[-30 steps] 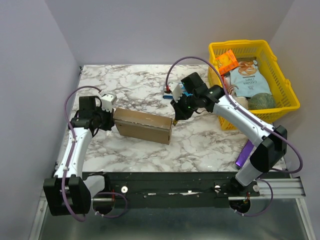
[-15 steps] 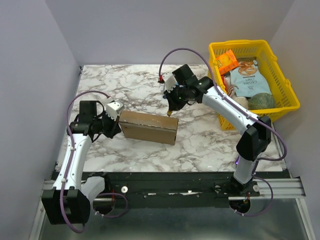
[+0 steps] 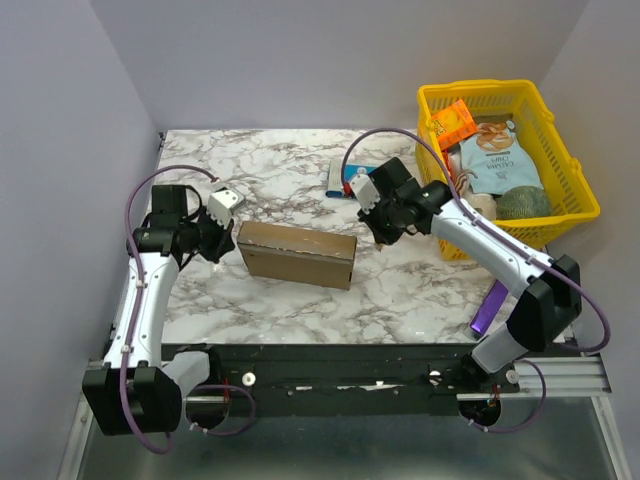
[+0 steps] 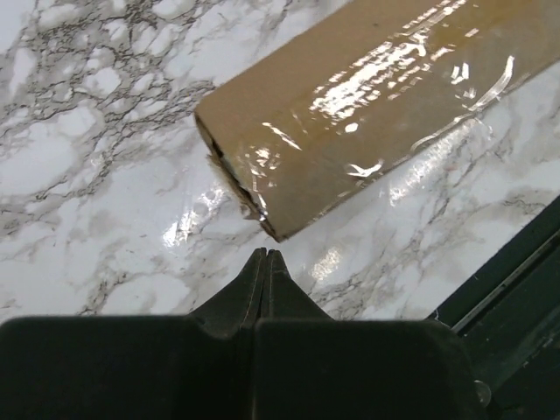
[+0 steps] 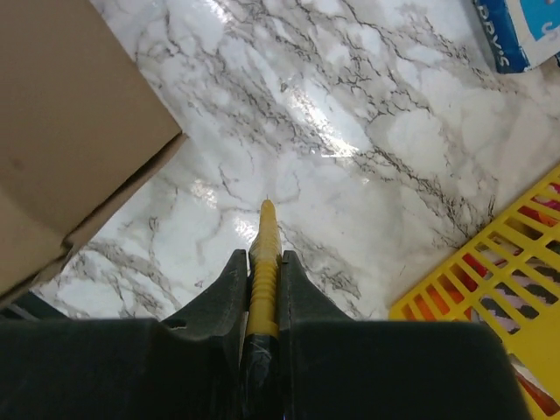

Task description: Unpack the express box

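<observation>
The express box (image 3: 297,254) is a flat brown cardboard mailer lying closed on the marble table, its taped side glossy in the left wrist view (image 4: 367,96). My left gripper (image 3: 226,247) is shut and empty, its tips (image 4: 265,254) just short of the box's left end. My right gripper (image 3: 385,238) hangs just off the box's right end, shut on a thin yellow tool (image 5: 265,232) whose point sticks out past the fingertips (image 5: 262,258) toward the tabletop. A corner of the box (image 5: 70,122) shows at the left of the right wrist view.
A yellow plastic basket (image 3: 432,100) with snack bags stands at the back right, its wall (image 5: 499,262) close to my right gripper. A small blue box (image 3: 340,178) lies behind the right gripper. A purple object (image 3: 490,307) lies near the right arm's base.
The box slid slightly right, then stayed. My left gripper rose a little at its left end. My right gripper, still holding the yellow tool, swung from behind the box to its right end.
</observation>
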Motion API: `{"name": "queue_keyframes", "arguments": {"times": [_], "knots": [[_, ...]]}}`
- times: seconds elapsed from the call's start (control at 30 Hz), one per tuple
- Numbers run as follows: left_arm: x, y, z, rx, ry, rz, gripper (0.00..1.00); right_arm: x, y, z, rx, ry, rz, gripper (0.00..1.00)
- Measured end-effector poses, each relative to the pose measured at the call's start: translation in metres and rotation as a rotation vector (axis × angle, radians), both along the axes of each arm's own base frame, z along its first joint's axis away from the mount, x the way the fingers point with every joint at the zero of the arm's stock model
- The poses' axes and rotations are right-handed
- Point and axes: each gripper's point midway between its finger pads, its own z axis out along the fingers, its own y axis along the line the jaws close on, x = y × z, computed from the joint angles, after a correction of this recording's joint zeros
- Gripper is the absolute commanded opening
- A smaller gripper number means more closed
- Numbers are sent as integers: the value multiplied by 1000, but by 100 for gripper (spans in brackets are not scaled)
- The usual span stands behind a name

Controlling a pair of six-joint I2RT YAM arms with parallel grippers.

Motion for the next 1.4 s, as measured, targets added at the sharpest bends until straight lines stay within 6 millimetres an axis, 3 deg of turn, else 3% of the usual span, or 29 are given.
{"name": "queue_keyframes", "arguments": {"times": [0.2, 0.37, 0.7, 1.13, 1.23, 1.37, 1.4], "knots": [[33, 7, -17, -21, 40, 102, 0, -27, 16, 18, 113, 38, 163, 0], [43, 2, -25, -72, 79, 132, 0, -35, 34, 20, 172, 90, 224, 1], [29, -4, -24, -100, 76, 117, 0, 1, 52, 34, 144, 78, 217, 0], [-17, -1, -26, -24, 94, 55, 0, 49, 70, 33, 120, -10, 157, 0], [-17, 4, -10, 8, 84, 39, 0, 61, 65, 35, 83, -67, 113, 0], [-3, 2, 38, -1, -18, 8, 0, 73, 53, 51, 66, -156, 34, 0], [1, -1, 50, -16, -46, -4, 9, 75, 49, 57, 70, -174, 15, 0]]}}
